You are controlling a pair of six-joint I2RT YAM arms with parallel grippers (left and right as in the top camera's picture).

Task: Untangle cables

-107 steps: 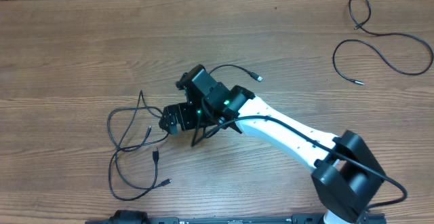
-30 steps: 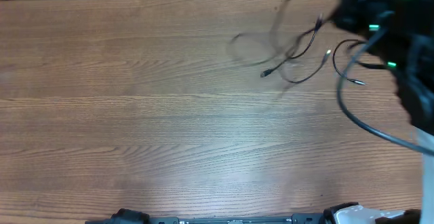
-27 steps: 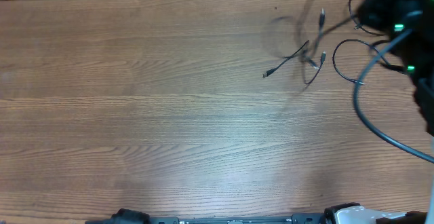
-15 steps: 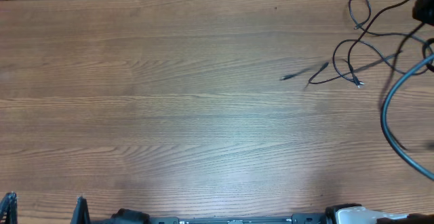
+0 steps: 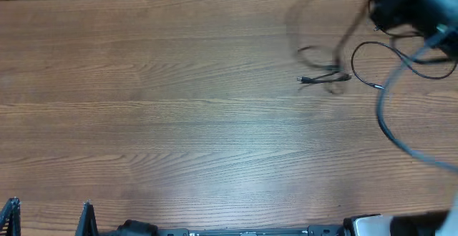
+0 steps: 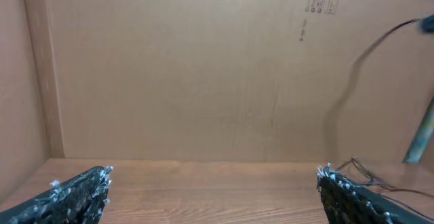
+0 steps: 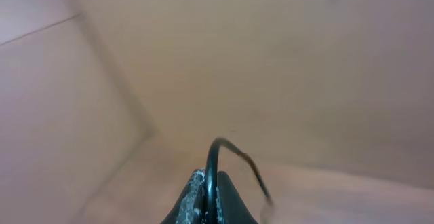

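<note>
Thin, glossy black cables [image 5: 323, 79] trail in a blurred tangle from the right arm [image 5: 409, 3] down to the woodgrain tabletop [image 5: 179, 114] near its far right corner, their small plugs on the wood. A looped cord [image 5: 352, 63] lies just beside them. Half a second ago the arm was almost off the right edge; it has swung back over the corner. The right jaws pinch one strand [image 7: 214, 157]. The left jaws, at the near left corner, gape wide.

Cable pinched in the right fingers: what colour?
The cable is black. It shows clearest in the right wrist view, arching up from the shut fingers.
</note>
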